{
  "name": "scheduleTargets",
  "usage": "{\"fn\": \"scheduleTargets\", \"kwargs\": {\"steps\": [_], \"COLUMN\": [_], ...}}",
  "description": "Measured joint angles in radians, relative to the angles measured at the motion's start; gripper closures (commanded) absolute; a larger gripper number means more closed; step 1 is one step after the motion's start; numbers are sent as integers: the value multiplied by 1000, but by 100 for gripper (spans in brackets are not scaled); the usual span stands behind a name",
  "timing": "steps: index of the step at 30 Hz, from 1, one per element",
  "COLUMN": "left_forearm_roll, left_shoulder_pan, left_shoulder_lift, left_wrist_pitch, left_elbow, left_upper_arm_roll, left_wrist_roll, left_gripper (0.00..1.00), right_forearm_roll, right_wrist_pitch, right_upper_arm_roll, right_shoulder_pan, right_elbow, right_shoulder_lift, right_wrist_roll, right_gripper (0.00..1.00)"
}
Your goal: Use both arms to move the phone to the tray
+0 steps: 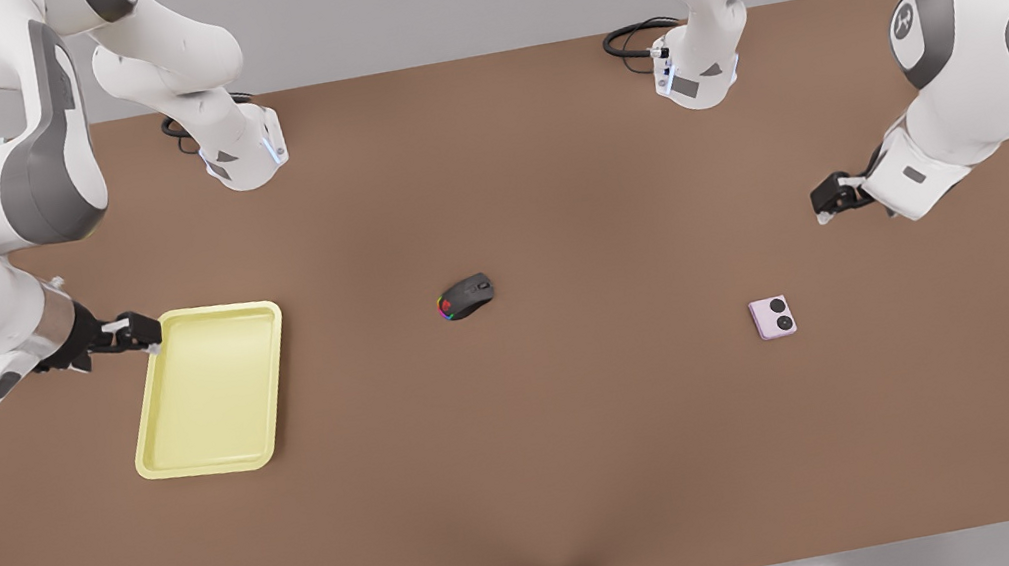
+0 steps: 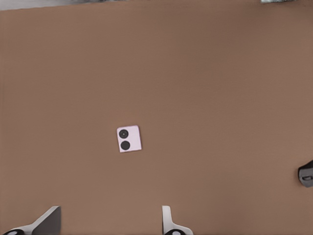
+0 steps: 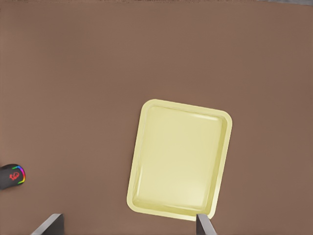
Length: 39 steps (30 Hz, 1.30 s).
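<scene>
Right, nothing moved yet: phone (image 1: 772, 317) lies on surface (image 1: 594, 461), far from tray (image 1: 211, 390). Left hand (image 1: 830, 198) above phone, right hand (image 1: 130, 332) by tray, both w/ fingers apart.

On the bench (image 1: 536, 480), the tray (image 1: 211, 390) lies toward the front view's left, the mouse (image 1: 466, 296) near the middle and the phone (image 1: 772, 317) toward the front view's right, each well apart from the others. The right hand (image 1: 146, 332) hangs at the tray's far corner. The left hand (image 1: 824, 202) hangs beyond the phone, clear of it.
</scene>
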<state>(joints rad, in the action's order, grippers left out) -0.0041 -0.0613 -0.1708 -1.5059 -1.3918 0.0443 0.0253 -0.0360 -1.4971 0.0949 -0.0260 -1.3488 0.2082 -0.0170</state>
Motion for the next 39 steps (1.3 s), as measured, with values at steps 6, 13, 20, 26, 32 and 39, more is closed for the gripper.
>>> {"fn": "scheduleTargets", "kwargs": {"steps": [6, 13, 20, 26, 32, 39], "left_forearm_roll": [2, 0, -7, -8, -4, 0], "left_shoulder_pan": [5, 10, 63, 81, 81, 81], "left_shoulder_lift": [-165, -280, -335, -374, -400, -420], "left_wrist_pitch": [-57, -409, -678, -786, -837, -858], "left_elbow": [-93, -424, -522, -521, -520, -520], "left_upper_arm_roll": [1, 1, 0, 0, 0, 0], "left_wrist_roll": [10, 24, 32, 35, 37, 38], "left_gripper": [0, 0, 0, 0, 0, 0], "right_forearm_roll": [0, 0, 1, 0, 0, 0], "right_wrist_pitch": [-21, -30, -32, -33, -33, -33], "right_upper_arm_roll": [0, 0, 0, 0, 0, 0], "right_shoulder_pan": [0, 0, 0, -1, -2, -2], "right_elbow": [1, 1, 1, 0, 0, 0], "right_shoulder_lift": [0, 0, 0, 1, 1, 2], "right_wrist_roll": [-2, -3, -4, -6, -8, -9], "right_gripper": [0, 0, 0, 0, 0, 0]}}
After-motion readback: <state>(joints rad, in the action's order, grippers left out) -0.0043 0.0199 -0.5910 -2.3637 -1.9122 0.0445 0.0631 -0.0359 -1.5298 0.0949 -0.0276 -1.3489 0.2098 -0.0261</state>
